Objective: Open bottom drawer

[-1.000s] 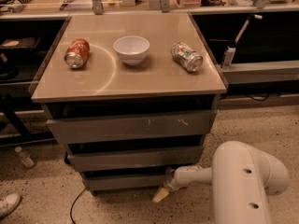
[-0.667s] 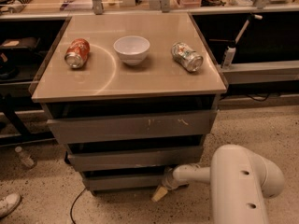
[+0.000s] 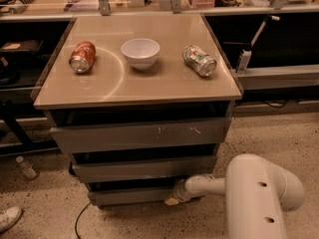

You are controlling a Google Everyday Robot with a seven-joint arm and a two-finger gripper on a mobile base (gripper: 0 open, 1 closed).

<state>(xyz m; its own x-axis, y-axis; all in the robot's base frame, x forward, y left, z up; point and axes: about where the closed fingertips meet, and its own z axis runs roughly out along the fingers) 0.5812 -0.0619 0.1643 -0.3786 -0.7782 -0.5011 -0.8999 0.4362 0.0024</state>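
Observation:
A grey cabinet holds three handle-less drawers. The bottom drawer (image 3: 129, 196) is the narrowest, plain grey front, lowest near the floor. Above it are the mid-sized plain front (image 3: 144, 169) and the widest front with pale scratch marks (image 3: 139, 135). My gripper (image 3: 173, 198) is at the right end of the bottom drawer's front, right against it, on a white arm (image 3: 259, 193) that reaches in from the lower right. The drawer front stands only slightly out from the cabinet; no tray interior shows.
On the cabinet top (image 3: 164, 86) lie a red can (image 3: 82, 57), a white bowl (image 3: 140, 52) and a silver can (image 3: 199, 60). A bottle (image 3: 26, 167) and a shoe (image 3: 9, 218) are on the floor at left. A cable (image 3: 79, 219) trails below the cabinet.
The arm and gripper have stayed at the bottom drawer's right end with only a slight shift. The bottom drawer has come out slightly.

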